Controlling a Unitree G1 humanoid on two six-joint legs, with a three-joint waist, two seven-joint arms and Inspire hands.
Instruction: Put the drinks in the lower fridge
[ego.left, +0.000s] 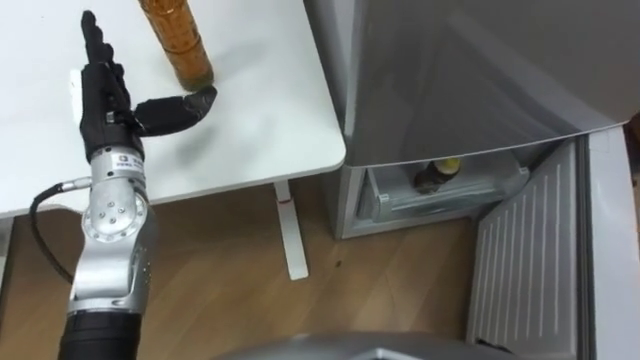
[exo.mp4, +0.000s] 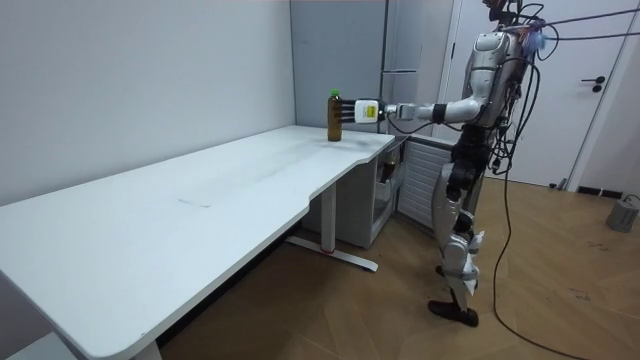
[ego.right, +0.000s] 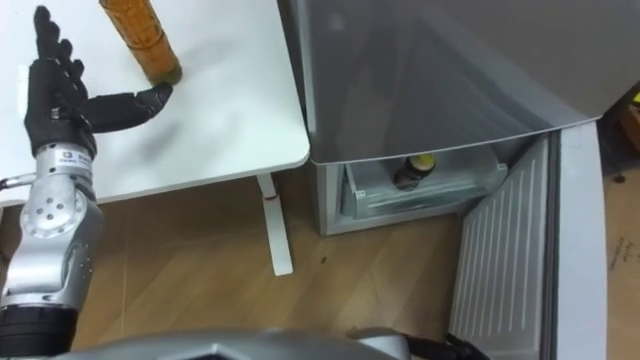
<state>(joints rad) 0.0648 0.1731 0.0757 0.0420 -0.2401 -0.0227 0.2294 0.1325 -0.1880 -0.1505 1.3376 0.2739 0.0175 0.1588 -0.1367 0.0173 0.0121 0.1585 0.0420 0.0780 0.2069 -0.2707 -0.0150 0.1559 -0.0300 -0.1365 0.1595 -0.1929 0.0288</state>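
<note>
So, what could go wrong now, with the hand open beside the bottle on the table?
1. The left hand is open and its thumb is beside the bottle at about mid-height; a push there could tip the tall bottle on the table.
2. A second bottle already sits in the lower fridge; the new one might knock it.

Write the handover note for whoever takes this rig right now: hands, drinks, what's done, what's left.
Left hand: open, fingers straight, beside the amber bottle, with the thumb well above its base. It has no grip yet.
Amber bottle: upright on the white table, near the corner next to the fridge.
Lower fridge: its door is open, and a yellow-capped bottle is inside.
Done: one drink is in and the fridge is open.
Left: close the hand on the amber bottle, carry it to the lower fridge and set it inside.
</note>
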